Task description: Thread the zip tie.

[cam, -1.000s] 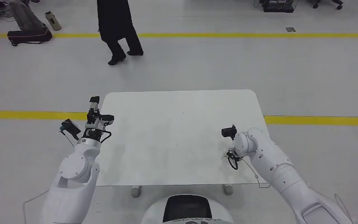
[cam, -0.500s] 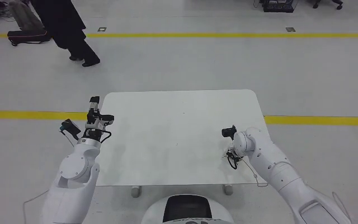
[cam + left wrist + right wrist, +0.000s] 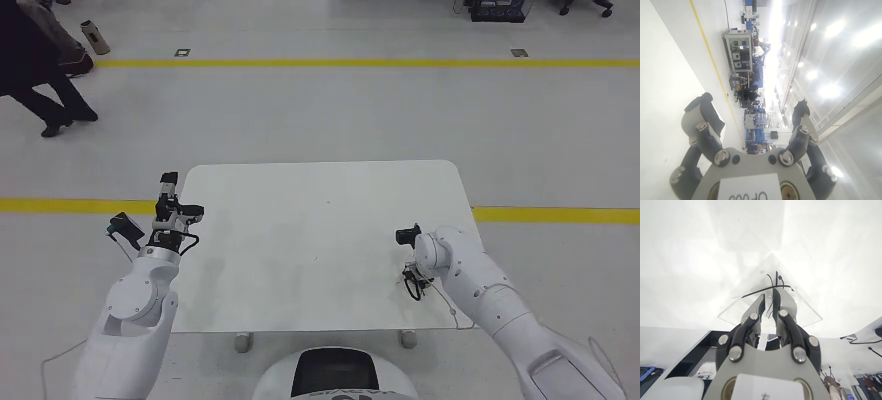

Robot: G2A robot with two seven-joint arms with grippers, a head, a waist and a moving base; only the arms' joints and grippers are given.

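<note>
Several black zip ties (image 3: 753, 293) lie crossed on a clear square plate (image 3: 806, 311) on the white table (image 3: 320, 240). My right gripper (image 3: 769, 292) points down at them near the table's right edge (image 3: 411, 284). Its fingers stand a narrow gap apart, and one thin tie strand (image 3: 770, 311) runs through that gap. The longest tie lies across just beyond the fingertips. My left gripper (image 3: 753, 102) is held at the table's left edge (image 3: 168, 192), pointing away into the room. It is wide open with nothing between its fingers.
The table's white top stretches bare between the two arms. Its right edge lies close beside the right arm, and the left gripper hangs over the left edge. A yellow floor line runs behind the table.
The right wrist has moved slightly down over the zip ties. The left arm has not moved.
</note>
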